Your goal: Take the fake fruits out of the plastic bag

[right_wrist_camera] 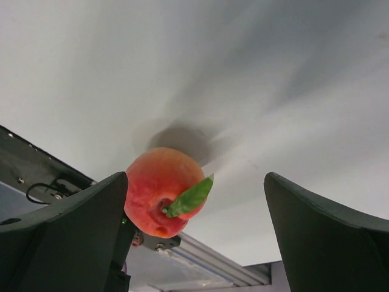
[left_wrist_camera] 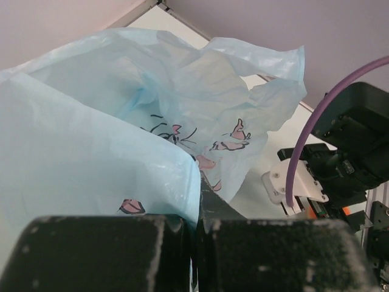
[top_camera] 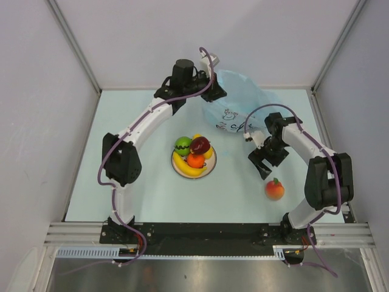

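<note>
The light-blue plastic bag (top_camera: 238,108) lies at the back of the table and fills the left wrist view (left_wrist_camera: 121,134). My left gripper (top_camera: 213,90) is shut on its thin film (left_wrist_camera: 197,213) at the bag's back left edge. The green fruit (top_camera: 182,145), dark red apple (top_camera: 200,145), orange (top_camera: 195,160) and banana (top_camera: 185,168) sit on a white plate (top_camera: 210,170). The peach-coloured fruit (top_camera: 275,190) lies on the table at the right. My right gripper (top_camera: 262,165) is open and empty just above and behind the peach (right_wrist_camera: 159,191), which sits by its left finger (right_wrist_camera: 73,231).
Grey walls enclose the pale table on three sides. The metal rail (top_camera: 206,232) with the arm bases runs along the near edge. The right arm's wrist (left_wrist_camera: 340,152) shows beyond the bag in the left wrist view.
</note>
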Action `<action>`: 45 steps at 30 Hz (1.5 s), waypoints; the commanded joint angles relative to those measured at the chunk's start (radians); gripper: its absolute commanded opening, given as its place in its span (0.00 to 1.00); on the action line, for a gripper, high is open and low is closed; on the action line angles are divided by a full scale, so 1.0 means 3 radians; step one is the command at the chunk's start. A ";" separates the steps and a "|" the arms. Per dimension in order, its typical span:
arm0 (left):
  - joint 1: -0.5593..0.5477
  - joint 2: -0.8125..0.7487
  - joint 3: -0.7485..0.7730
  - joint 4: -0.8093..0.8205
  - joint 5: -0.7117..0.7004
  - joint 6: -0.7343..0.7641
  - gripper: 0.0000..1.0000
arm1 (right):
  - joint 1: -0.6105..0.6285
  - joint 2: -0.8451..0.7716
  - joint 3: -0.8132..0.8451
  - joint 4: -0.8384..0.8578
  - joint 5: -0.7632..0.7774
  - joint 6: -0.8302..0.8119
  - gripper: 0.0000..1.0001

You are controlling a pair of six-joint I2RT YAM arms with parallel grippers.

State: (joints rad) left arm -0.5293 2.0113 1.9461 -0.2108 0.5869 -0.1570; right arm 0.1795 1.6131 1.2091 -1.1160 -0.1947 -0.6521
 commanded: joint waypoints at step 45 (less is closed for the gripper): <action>-0.0010 -0.0564 -0.0377 -0.0366 -0.0458 0.0615 0.00 | 0.0941 -0.0126 -0.0185 0.2471 -0.1590 0.1422 0.55</action>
State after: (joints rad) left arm -0.5549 1.9003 1.8420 -0.3096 0.4835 -0.0246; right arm 0.4625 1.5352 1.1263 -0.5777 -0.5594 -0.3832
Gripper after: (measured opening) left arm 0.008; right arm 0.703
